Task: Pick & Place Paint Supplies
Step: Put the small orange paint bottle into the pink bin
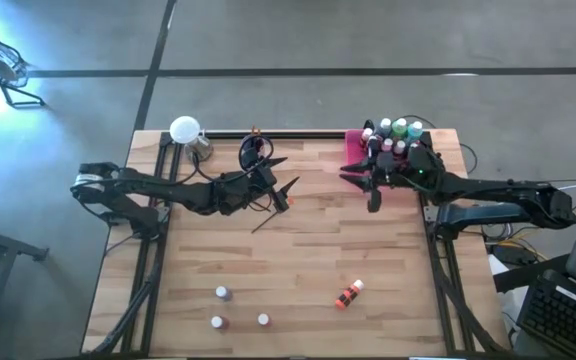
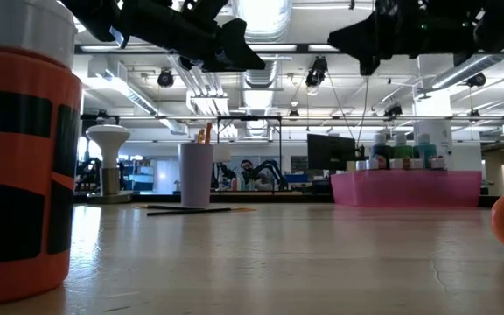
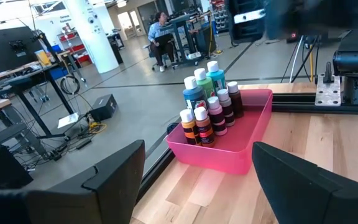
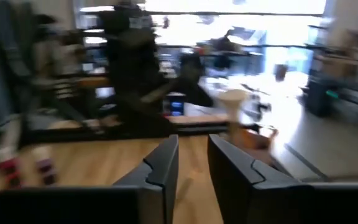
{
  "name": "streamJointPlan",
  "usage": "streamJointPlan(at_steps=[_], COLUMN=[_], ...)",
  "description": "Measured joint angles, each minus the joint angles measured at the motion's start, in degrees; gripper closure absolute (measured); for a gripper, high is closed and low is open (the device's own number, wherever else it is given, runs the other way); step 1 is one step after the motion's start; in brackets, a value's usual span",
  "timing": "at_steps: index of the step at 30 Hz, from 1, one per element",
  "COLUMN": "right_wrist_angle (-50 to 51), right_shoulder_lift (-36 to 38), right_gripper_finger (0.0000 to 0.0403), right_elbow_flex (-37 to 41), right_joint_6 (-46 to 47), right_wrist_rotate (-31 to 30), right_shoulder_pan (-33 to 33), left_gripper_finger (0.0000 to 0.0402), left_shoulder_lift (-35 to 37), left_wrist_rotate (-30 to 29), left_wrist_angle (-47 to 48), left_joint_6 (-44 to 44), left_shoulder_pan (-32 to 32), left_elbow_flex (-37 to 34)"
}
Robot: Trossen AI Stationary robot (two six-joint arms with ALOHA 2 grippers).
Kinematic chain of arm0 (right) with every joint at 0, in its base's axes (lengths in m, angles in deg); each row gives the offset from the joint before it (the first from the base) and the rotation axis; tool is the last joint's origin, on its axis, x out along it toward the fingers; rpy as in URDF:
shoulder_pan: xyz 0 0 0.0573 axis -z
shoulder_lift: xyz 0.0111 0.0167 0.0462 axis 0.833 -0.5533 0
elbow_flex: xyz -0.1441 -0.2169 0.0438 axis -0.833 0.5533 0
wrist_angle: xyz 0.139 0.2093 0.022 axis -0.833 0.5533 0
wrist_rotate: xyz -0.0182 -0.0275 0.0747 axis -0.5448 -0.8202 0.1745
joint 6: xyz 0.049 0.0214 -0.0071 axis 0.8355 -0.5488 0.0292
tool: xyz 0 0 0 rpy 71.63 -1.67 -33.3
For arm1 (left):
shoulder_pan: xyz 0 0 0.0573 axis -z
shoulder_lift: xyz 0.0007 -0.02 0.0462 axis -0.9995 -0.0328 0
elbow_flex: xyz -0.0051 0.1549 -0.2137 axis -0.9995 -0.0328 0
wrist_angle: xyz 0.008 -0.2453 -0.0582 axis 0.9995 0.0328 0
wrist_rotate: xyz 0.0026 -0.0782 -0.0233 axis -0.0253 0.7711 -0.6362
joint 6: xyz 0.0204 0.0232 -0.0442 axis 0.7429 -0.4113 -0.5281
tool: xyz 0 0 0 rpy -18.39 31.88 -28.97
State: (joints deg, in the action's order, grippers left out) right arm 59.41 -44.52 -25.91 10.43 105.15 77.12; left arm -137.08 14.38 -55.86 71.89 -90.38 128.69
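Near front edge, left of centre: three small white-capped bottles (image 1: 223, 293) standing loose on the bare wood, well apart from everything else. Not yet collected.

Back edge, left of centre: lilac cup (image 1: 252, 152) upright with brush handles poking out. Just in front of it, two thin brushes (image 1: 268, 215) lying flat on the table.

Left gripper (image 1: 284, 188) over those brushes, raised off the wood. Jaws wide, nothing between them. Seems to be waiting or lining up on a brush; cannot tell which.

Front, right of centre: orange bottle (image 1: 348, 294) on its side, alone.

Back right: pink tray (image 1: 353, 150) packed at its far end with upright bottles (image 1: 396, 133), with room at the near end.

Right gripper (image 1: 373, 198) just in front of the tray, off the table. Jaws narrow, a slim gap only, nothing held.

Step, as judged: between carries, hands empty, four bottles and two brushes outstanding.

Next move, as judged: reach forward to the orange bottle, nearest the right arm. Calls for wider jaws first, then a grip across the lying body, since it may roll. Then set upright in the tray's free end without toppling neighbours.
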Motion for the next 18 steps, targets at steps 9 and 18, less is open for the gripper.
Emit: streamJointPlan(at_steps=[9,18], right_wrist_angle=[3.7,35.8], right_shoulder_lift=[-0.1,-0.9], right_gripper_finger=[0.0365,0.0393], right_elbow_flex=[-2.5,-12.0], right_joint_6=[-24.2,-39.2], right_wrist_rotate=[6.0,-24.6], right_shoulder_pan=[-12.7,-29.4], left_gripper_finger=[0.0101,0.0101], left_shoulder_lift=[0.0,0.0], left_wrist_rotate=[0.0,0.0], left_wrist_angle=[0.0,0.0], left_joint_6=[0.0,0.0], left_shoulder_pan=[0.0,0.0], left_elbow_flex=[0.0,0.0])
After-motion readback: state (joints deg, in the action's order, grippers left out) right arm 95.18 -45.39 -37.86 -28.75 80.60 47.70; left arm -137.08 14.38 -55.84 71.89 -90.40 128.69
